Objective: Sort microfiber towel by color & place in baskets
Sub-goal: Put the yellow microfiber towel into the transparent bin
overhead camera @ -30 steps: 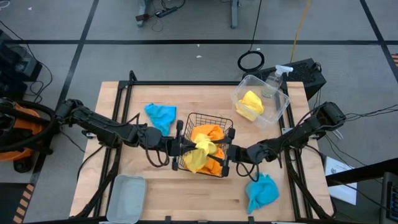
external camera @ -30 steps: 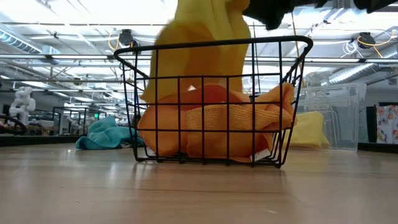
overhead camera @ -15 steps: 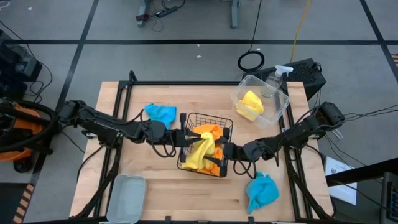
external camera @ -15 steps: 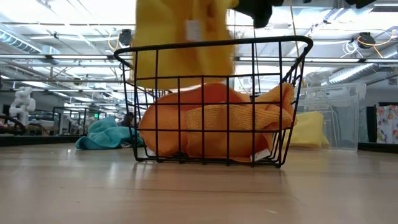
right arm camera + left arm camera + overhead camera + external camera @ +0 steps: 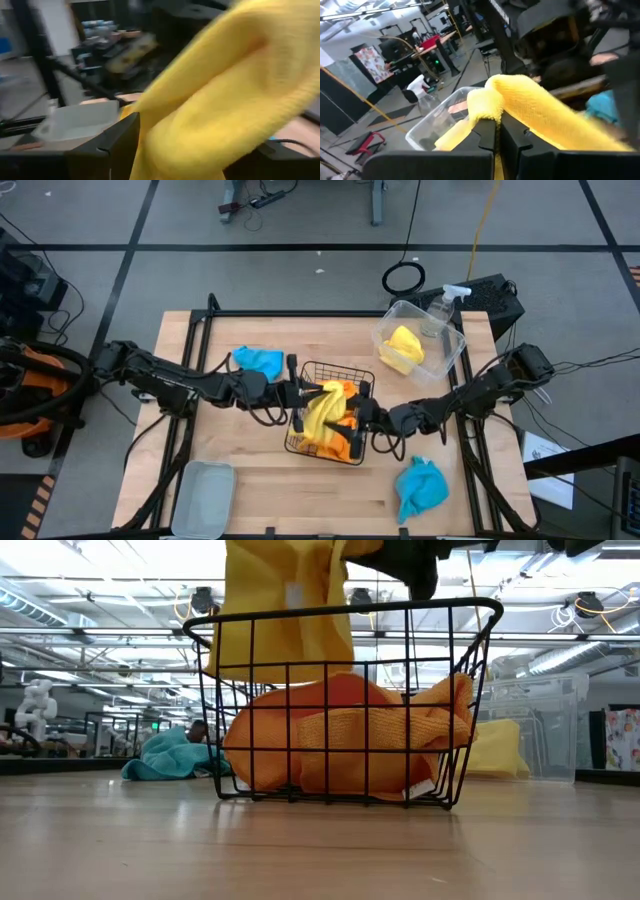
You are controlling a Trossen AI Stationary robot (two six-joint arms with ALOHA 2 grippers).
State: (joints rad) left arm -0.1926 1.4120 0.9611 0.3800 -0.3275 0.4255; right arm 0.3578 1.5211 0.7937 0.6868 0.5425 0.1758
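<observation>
In the low view the wire basket fills the middle of the frame, with orange cloth heaped inside; how many orange cloths make up the heap cannot be told. Above its rim hangs a yellow cloth, its top cut off by the frame's upper edge.

From above, that yellow cloth drapes over the basket at the centre of the table. The left gripper is pinched tight on the yellow cloth from the left. The right gripper meets the cloth from the right, with the cloth between its spread fingers; whether it grips is hidden.

Lower left sits one grey tray; lower right lies one teal cloth. A second teal cloth, partly hidden by the left arm, lies upper left. At upper right, one clear tub holds a second yellow cloth, with a spray bottle behind.
</observation>
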